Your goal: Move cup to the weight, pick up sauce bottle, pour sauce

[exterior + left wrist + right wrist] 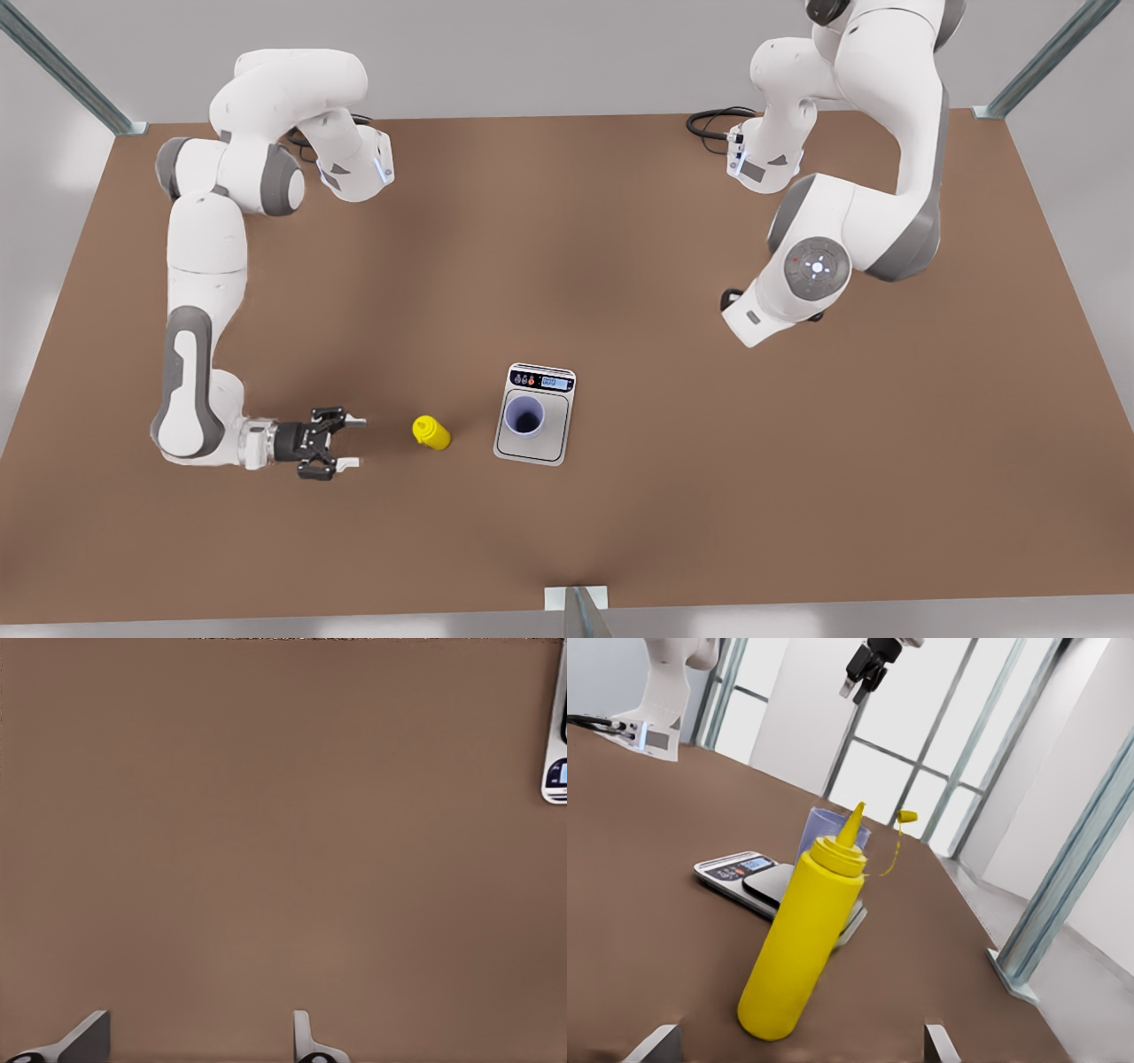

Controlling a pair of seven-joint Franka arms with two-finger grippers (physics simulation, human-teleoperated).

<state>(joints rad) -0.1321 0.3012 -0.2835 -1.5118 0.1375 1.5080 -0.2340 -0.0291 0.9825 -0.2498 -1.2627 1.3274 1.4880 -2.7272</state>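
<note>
Yellow bottle: the sauce bottle (431, 432) stands upright on the table (620, 266), well back from the table's front edge, just beside the weight (534, 414) on the front view's left, and apart from it.
Which way it lies: from the right gripper (353, 442) the bottle sits straight ahead along the line the fingers point, with bare table between the two; in the right wrist view the sauce bottle (802, 943) rises between the two fingertips.
Long axis: vertical, nozzle up, so you would close on the body from the side.
Right gripper: fingers spread wide, holding nothing, low over the table.
Nearer arm: the right arm, by far.
Left gripper: the left gripper (199, 1045) waits, fingers apart and empty, looking down on bare table near the weight's (556, 762) display end.
Cup: the cup (524, 416) already stands on the weight's plate, upright, open mouth up.
Look of the bottle: smooth bright plastic, pointed cap; likely light and a little squeezable, so grip gently.
</note>
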